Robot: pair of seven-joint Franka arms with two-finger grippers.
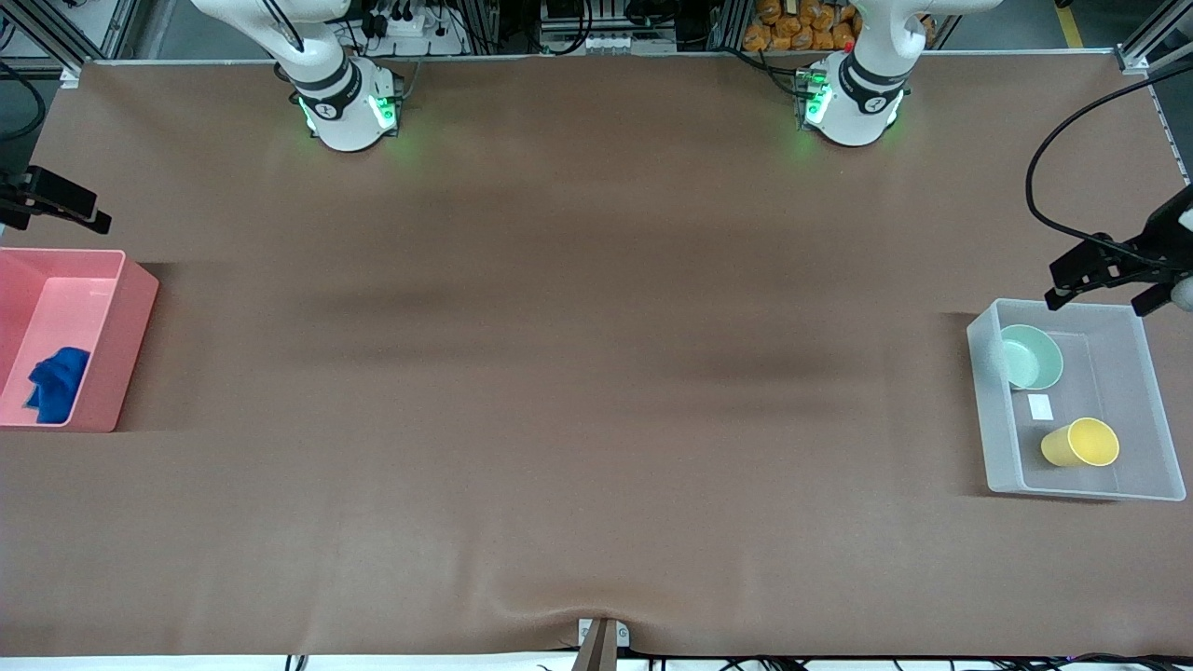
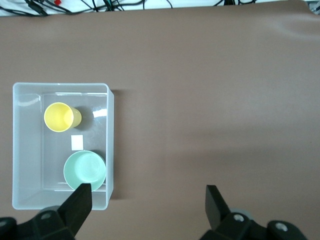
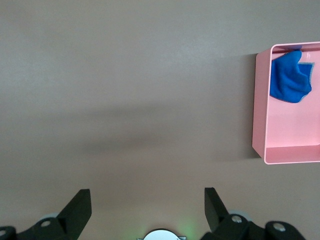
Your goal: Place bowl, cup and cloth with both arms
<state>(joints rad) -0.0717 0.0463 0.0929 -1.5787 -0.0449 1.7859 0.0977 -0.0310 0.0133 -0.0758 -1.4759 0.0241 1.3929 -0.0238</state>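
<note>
The mint green bowl (image 1: 1031,358) and the yellow cup (image 1: 1081,443) sit in a clear plastic bin (image 1: 994,410) at the left arm's end of the table. The cup is nearer to the front camera, mouth up. Both show in the left wrist view, bowl (image 2: 85,169) and cup (image 2: 60,117). The blue cloth (image 1: 58,382) lies crumpled in a pink bin (image 1: 130,345) at the right arm's end, and shows in the right wrist view (image 3: 291,79). My left gripper (image 1: 1100,284) (image 2: 148,200) is open and empty, high over the clear bin's edge. My right gripper (image 1: 56,210) (image 3: 147,200) is open and empty, high over the table beside the pink bin.
A small white label (image 1: 1039,406) lies in the clear bin between bowl and cup. The brown table cover (image 1: 578,391) spreads between the two bins. The right arm's base (image 1: 349,112) and the left arm's base (image 1: 853,107) stand along the table's edge farthest from the front camera.
</note>
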